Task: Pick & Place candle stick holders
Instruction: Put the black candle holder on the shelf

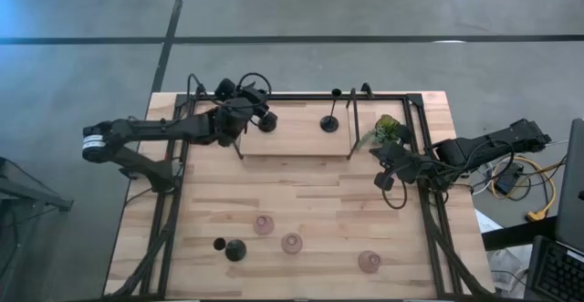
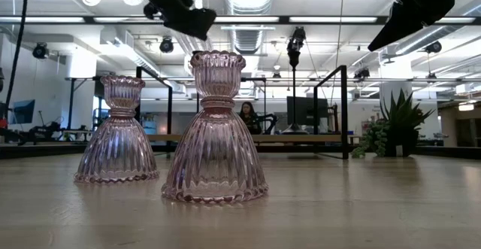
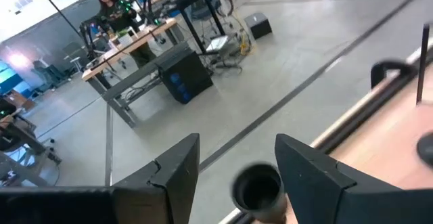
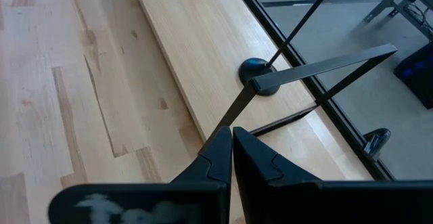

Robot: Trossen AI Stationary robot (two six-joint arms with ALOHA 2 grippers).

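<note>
The left gripper point(image 1: 258, 119) is hovering at the far left corner of the raised shelf point(image 1: 292, 138), its jaws standing wide around the cup of a black candle stick holder point(image 3: 258, 189); whether they are touching it cannot be told. In the left wrist view that dark cup is sitting between the two fingers point(image 3: 177, 173), with the room's floor and desks beyond.

The right gripper point(image 1: 385, 180) is resting over the right side of the worktop point(image 1: 310, 192), just in front of the small green plant point(image 1: 390, 129), with its jaws pressed together and holding nothing.

A second black holder point(image 1: 330, 119) is standing upright on the shelf, inside the black metal rack frame point(image 1: 350, 124). A third black one point(image 1: 230, 247) is standing upright near the front left of the worktop.

Three pinkish glass holders are standing upright and well apart along the front: one point(image 1: 264, 223) left of centre, one point(image 1: 291, 243) near the middle, one point(image 1: 369, 262) toward the right. In the low view two of them are showing close up as ribbed, bell-shaped glass pieces point(image 2: 216, 132).

No writing or brand mark is readable on any of these things.
</note>
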